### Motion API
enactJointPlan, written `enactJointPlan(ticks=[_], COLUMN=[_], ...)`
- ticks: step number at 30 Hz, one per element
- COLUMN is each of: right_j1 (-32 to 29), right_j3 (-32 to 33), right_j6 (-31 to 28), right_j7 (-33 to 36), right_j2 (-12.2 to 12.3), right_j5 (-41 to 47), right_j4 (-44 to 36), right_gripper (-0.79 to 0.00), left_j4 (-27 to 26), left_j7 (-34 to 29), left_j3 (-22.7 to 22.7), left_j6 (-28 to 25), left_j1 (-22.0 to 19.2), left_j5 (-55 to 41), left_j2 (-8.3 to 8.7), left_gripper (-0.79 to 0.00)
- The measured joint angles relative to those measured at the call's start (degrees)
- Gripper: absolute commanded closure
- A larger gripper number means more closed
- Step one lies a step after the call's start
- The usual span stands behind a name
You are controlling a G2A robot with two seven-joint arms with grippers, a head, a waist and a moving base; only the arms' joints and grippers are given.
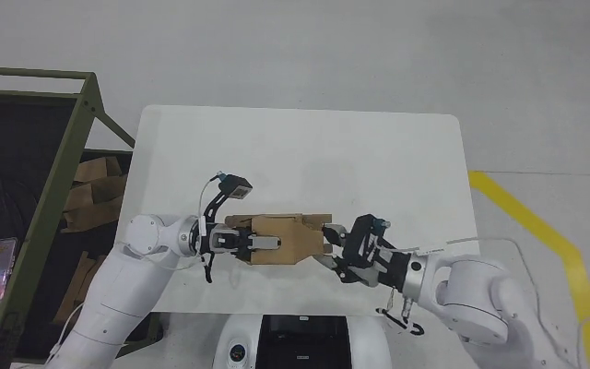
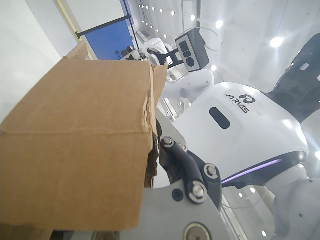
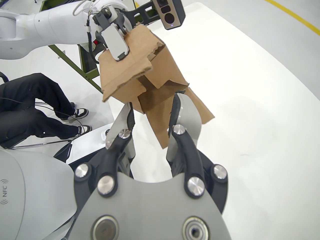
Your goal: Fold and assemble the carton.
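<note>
1. The carton (image 3: 162, 63) is held up over the near half of the table, between our two grippers, with its long side running from one arm to the other.
2. Our right gripper (image 3: 153, 102) is at the carton's unfolded end. Its fingers are spread apart on either side of that end, and we cannot tell whether they press on it. A loose flap (image 3: 161, 126) hangs down between and behind them.
3. Our left gripper (image 3: 120, 54) is clamped on the wall at the opposite end, with one finger lying flat on the outside of the panel.
4. The white table (image 1: 369, 157) stretches away beyond the carton.
5. Off the table's left side stands a green rack (image 1: 55, 74) with cardboard pieces (image 1: 97, 189) lying in it.
</note>
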Motion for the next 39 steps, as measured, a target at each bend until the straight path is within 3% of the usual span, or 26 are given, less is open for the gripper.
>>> enactJointPlan(ticks=[2,3,5,6,12,20,30,39], right_j1=[-2.14,-3.33,-4.83,-5.66,-6.76,-4.16,1.69,5.74], right_j3=[2.28,3.50,5.43,6.69,10.13,10.16,6.12,2.91], right_j6=[-0.31,-0.48,-1.25,-1.81,-3.42,-0.89,6.68,7.65], right_j7=[-1.50,-2.56,-4.03,-4.63,-5.49,-4.45,6.87,10.57], right_j2=[0.23,0.32,0.48,0.59,0.84,0.71,0.55,0.31], right_j5=[0.87,1.58,2.87,3.68,6.32,9.07,17.04,20.71], right_j4=[-0.64,-0.75,-0.74,-0.72,-0.71,-0.71,0.23,4.82], right_gripper=[-0.311,-0.363,-0.576,-0.785,-0.785,-0.785,-0.785,-0.785], left_j4=[-0.46,-0.71,-1.26,-1.72,-2.72,-3.37,-4.05,-3.87], left_j7=[1.22,2.16,4.10,5.23,8.53,9.64,11.09,12.27], left_j3=[-0.15,-0.34,-0.48,-0.27,0.39,1.83,4.11,5.72], left_j6=[-1.22,-2.18,-4.12,-5.25,-8.51,-9.61,-11.06,-12.25], left_j1=[0.37,0.54,0.97,1.29,1.92,1.71,0.82,0.29], left_j5=[1.33,2.22,4.26,5.22,8.14,9.32,9.19,8.59], left_j2=[0.15,0.24,0.39,0.48,1.16,2.34,4.00,5.51], left_gripper=[0.000,0.000,0.000,0.000,0.000,0.000,0.000,0.000])
